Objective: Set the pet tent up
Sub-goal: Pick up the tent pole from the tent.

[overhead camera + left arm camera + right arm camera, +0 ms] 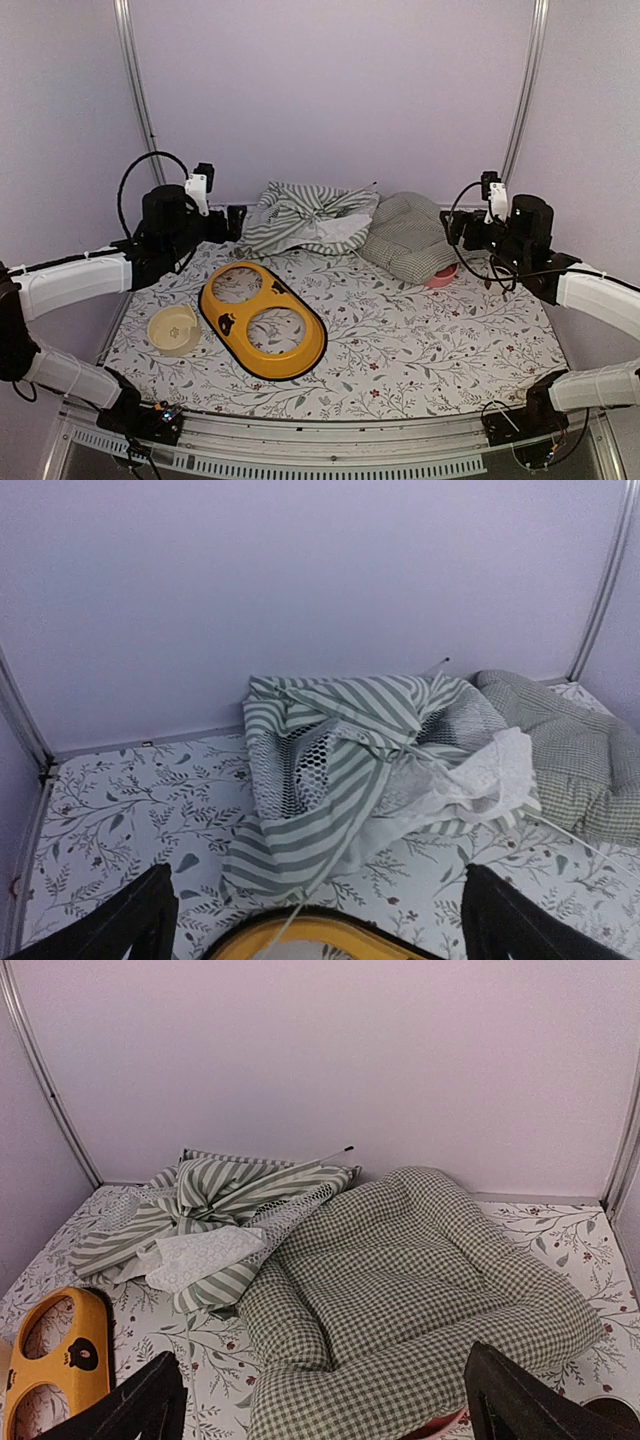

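The pet tent (305, 220) lies collapsed at the counter's (420, 340) far edge, a crumpled green-and-white striped heap touching one checked cushion (408, 238). There is one yellow two-hole feeder (262, 318) and one cream bowl (174, 329). The left wrist view shows netting in the folds, which the top view does not. The left fingers (140, 920) and right fingers (140, 1405) are spread wide and hold nothing.

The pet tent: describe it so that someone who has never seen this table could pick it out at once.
Look along the far edge of the floral-patterned table, against the back wall. Near the middle lies the pet tent, a crumpled, collapsed heap of fabric. Its broad green-and-white stripes and patches of mesh set it apart from the green-checked padded cushion lying against its right side.
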### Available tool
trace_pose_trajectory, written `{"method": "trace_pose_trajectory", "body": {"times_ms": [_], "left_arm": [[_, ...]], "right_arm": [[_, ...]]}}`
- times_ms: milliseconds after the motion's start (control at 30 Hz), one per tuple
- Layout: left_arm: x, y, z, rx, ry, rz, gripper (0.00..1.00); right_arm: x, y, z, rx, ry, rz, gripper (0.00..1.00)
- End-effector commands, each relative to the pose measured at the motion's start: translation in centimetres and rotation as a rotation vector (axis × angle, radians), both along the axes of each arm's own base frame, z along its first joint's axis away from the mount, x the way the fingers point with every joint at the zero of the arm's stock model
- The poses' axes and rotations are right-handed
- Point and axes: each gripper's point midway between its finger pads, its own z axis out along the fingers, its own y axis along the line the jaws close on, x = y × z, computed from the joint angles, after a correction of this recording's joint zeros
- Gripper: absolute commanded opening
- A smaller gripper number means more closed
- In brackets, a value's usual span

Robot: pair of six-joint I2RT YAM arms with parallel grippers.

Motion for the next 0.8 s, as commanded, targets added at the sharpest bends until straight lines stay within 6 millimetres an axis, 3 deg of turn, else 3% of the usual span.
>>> {"method": "trace_pose_trajectory", "body": {"times_ms": [0, 133, 267, 500, 767], "left_arm": [[-2.1, -0.8, -1.3, -0.123, 0.142, -0.009, 1.00], [-3.0, -0.5, -1.3, -0.191, 0.194, -0.060, 0.99], [-3.0, 0.0, -1.4, -0.247, 0.213, -0.060, 0.99], [-3.6, -3.1, -1.8, -0.289, 0.277, -0.180, 0.99], [-2.4, -6.0, -5.4, -0.296, 0.402, -0.200, 0.99]], "right_arm": [[-1.2, -1.0, -0.6, -0.053, 0.109, -0.079, 0.99], [-2.1, -1.6, -0.3, 0.034, 0.115, -0.109, 0.99], [-3.4, -2.1, -1.7, 0.124, 0.168, -0.128, 0.99], [-4.3, 1.3, -3.0, 0.155, 0.252, 0.045, 0.99], [-3.7, 6.8, -4.9, 0.104, 0.377, 0.193, 0.99]]}}
